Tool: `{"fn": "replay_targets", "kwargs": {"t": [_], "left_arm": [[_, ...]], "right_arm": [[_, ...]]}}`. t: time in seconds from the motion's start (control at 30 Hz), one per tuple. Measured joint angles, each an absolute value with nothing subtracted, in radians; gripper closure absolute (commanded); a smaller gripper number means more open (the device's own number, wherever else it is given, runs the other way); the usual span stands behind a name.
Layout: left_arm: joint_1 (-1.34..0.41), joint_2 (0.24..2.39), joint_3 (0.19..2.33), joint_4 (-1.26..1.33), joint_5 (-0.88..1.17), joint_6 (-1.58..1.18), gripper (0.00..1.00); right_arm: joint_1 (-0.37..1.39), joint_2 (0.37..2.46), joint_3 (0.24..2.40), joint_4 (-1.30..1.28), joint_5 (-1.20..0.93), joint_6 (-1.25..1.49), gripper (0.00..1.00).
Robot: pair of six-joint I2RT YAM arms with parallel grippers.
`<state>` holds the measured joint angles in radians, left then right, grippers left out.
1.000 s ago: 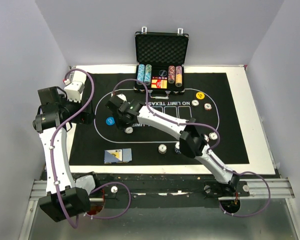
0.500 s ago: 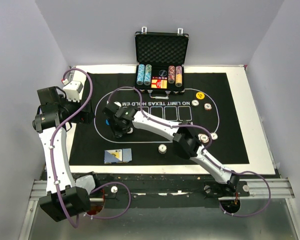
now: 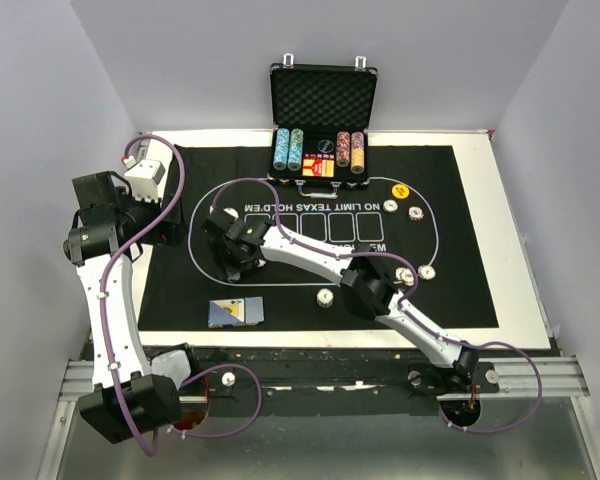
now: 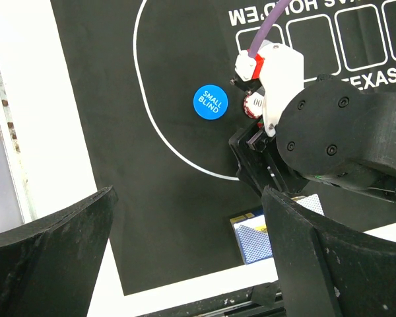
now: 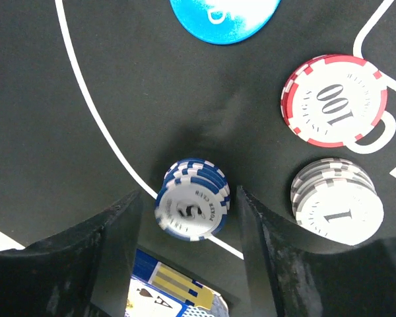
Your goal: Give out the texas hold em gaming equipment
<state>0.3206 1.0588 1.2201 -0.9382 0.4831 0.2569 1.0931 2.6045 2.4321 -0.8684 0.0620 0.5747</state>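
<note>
The black mat [image 5: 119, 99] looks like matt, finely napped cloth with flat white print, the blue-edged chips [image 5: 192, 208] and red chip [image 5: 334, 99] smooth satin plastic or perhaps clay, the blue button [image 4: 210, 102] glossy plastic, the case [image 3: 323, 97] dimpled black foam with bright metal fittings

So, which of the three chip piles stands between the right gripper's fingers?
The blue-edged stack marked 5; the red 100 chips and the white 1 stack sit outside the right gripper.

Open black foam-lined case [image 3: 323, 100] stands at 12 o'clock on the white table [image 3: 507, 230]. Black mat [image 3: 450, 290] printed "NO LIMIT TEXAS HOLD'EM" covers the table's centre.
</note>
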Motion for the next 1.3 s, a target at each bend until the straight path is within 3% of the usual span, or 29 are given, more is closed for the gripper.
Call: {"fn": "replay_targets", "kwargs": {"t": [0.33,0.5,0.67,0.93,1.1,1.3], "left_arm": [[0.321,1.059,1.220,-0.938,0.483,0.257,0.01],[0.321,1.059,1.221,-0.938,0.483,0.257,0.01],[0.321,1.059,1.221,-0.937,0.483,0.258,0.01],[0.321,1.060,1.221,-0.938,0.484,0.267,0.01],[0.321,1.060,1.221,-0.941,0.484,0.278,0.01],[0.321,1.060,1.221,-0.944,0.485,0.285,0.01]], "right_arm": [[1.093,2.597,2.441,-0.869,0.070,0.574,0.28],[1.093,2.490,2.350,-0.875,0.090,0.573,0.26],[1.093,2.209,2.122,-0.871,0.153,0.567,0.16],[1.046,1.739,1.544,-0.837,0.274,0.638,0.12],[0.957,1.655,1.248,-0.859,0.302,0.699,0.08],[0.933,1.588,1.138,-0.876,0.321,0.738,0.07]]}}
